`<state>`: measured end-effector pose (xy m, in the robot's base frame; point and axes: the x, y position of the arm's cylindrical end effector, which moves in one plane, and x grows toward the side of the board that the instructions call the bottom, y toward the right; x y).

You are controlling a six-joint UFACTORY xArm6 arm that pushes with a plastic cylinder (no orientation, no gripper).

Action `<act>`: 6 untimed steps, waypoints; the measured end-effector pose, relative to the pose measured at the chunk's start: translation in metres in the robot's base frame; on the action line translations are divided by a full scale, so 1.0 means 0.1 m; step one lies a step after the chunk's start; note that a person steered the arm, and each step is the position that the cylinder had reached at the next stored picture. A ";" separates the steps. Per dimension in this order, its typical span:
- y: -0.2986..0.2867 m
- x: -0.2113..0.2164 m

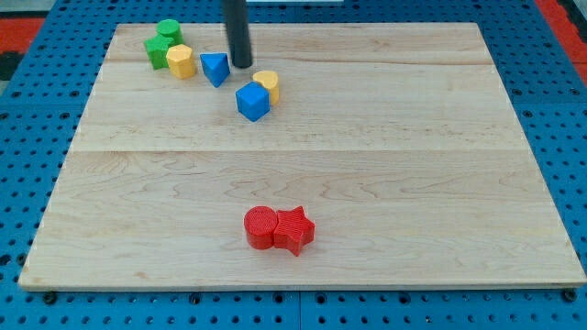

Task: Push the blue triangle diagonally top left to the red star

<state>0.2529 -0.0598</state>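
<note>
The blue triangle point(215, 69) lies near the view's top left on the wooden board point(385, 174). My tip point(241, 65) stands just to its right, close to it or touching it. The red star point(295, 230) lies far below, near the view's bottom centre, pressed against a red cylinder point(260, 227) on its left.
A blue cube point(253, 101) and a yellow block point(267, 85) sit just below and right of my tip. A yellow block point(182, 60), a green cylinder point(169, 31) and a green block point(158, 49) cluster left of the triangle. The board's top edge is close above.
</note>
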 end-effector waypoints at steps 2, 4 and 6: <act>-0.16 0.44; -0.23 0.26; -0.93 0.23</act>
